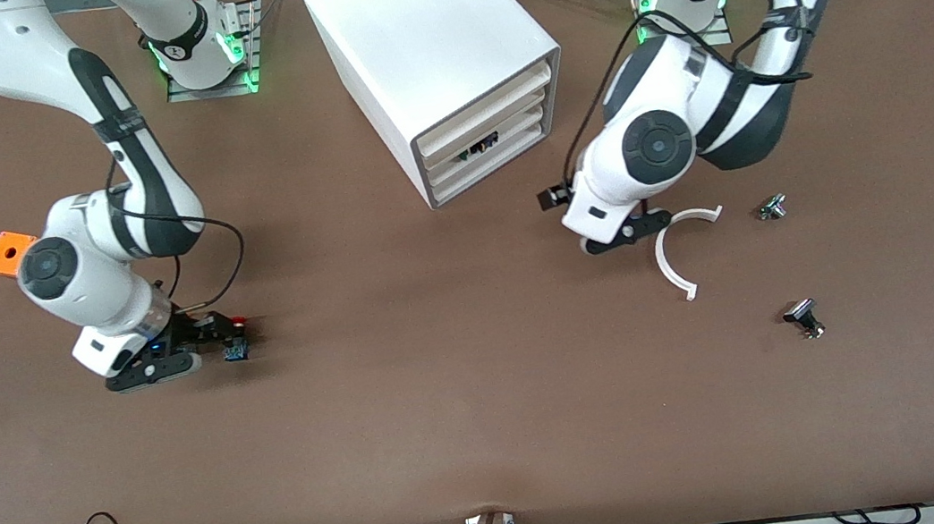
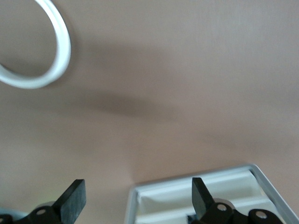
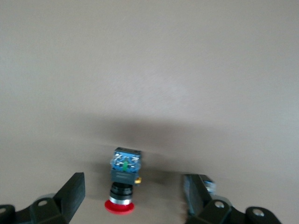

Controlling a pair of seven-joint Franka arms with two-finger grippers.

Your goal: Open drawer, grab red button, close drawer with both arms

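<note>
The button [image 1: 237, 350] lies on its side on the table near the right arm's end; it has a red cap, a black collar and a blue body. My right gripper [image 1: 216, 342] is low over it and open. In the right wrist view the button [image 3: 124, 179] lies between the spread fingers [image 3: 74, 191] without touching them. The drawer [image 1: 481, 146], with dark parts at its front edge, is one of the stacked fronts of the white cabinet [image 1: 429, 41]. My left gripper [image 1: 630, 231] is open and empty, over the table beside the cabinet.
A white open ring [image 1: 673, 262] lies by the left gripper and shows in the left wrist view [image 2: 56, 51], with a cabinet corner [image 2: 205, 191]. Two small dark parts [image 1: 771, 208] [image 1: 804, 317] lie toward the left arm's end. An orange box [image 1: 8, 253] sits beside the right arm.
</note>
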